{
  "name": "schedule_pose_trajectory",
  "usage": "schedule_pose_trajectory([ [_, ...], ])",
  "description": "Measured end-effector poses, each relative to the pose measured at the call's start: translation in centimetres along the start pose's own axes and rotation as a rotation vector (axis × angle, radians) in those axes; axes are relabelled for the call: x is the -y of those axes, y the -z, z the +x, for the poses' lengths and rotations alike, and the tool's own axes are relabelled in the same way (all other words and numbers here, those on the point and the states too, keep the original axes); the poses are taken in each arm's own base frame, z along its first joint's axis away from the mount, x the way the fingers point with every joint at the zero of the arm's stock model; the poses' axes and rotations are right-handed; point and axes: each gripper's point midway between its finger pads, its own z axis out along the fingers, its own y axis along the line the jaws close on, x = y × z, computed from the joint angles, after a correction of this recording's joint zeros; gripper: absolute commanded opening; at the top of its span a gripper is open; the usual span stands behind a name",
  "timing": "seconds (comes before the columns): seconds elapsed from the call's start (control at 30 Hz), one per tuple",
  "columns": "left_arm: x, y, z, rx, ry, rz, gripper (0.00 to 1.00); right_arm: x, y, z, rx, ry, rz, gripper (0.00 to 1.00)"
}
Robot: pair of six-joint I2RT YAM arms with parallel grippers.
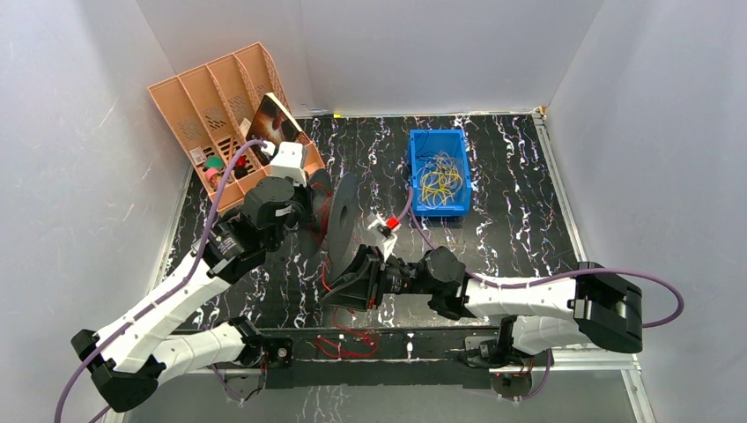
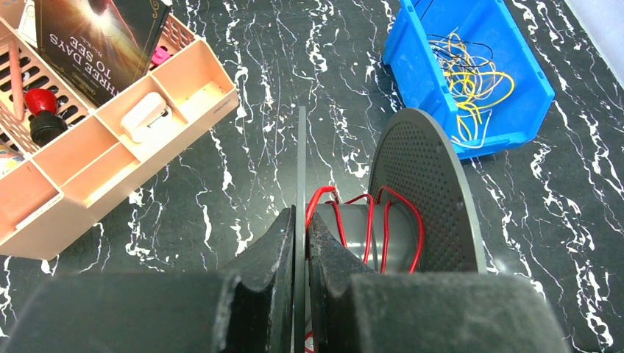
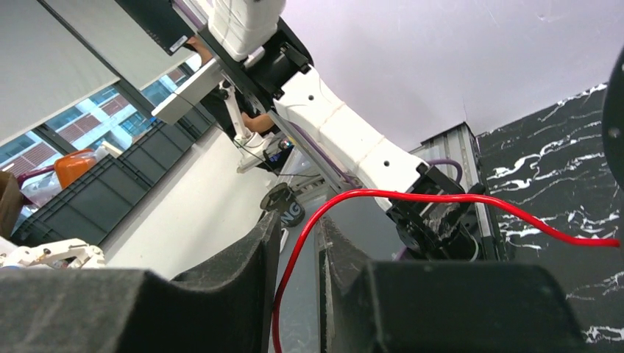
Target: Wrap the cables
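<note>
The right gripper (image 3: 298, 229), jaws narrowly parted, has the red cable (image 3: 441, 198) running loosely between its fingers, and we trace it forward-left to the spool (image 2: 423, 191), axis level, which the left gripper (image 2: 300, 220) clamps by one flange.

Thin red cable (image 2: 383, 220): few loose turns on upright spool (image 2: 434, 191) hub, rest slack, one long free strand curving off.
</note>
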Motion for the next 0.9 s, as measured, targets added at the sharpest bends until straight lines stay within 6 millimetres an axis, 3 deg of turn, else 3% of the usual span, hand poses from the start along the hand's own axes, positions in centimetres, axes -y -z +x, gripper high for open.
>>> schedule_pose_trajectory([
  [0.6, -1.0, -0.7, 1.3, -0.02, -0.044, -0.055, 0.0, -2.7, -0.4, -3.7, 0.067, 0.078, -0.014, 0.17],
  [0.9, -0.8, -0.8, 1.9, -0.034, -0.115, -0.026, 0.0, -1.6, -0.1, -7.1, 0.085, 0.223, 0.187, 0.0],
])
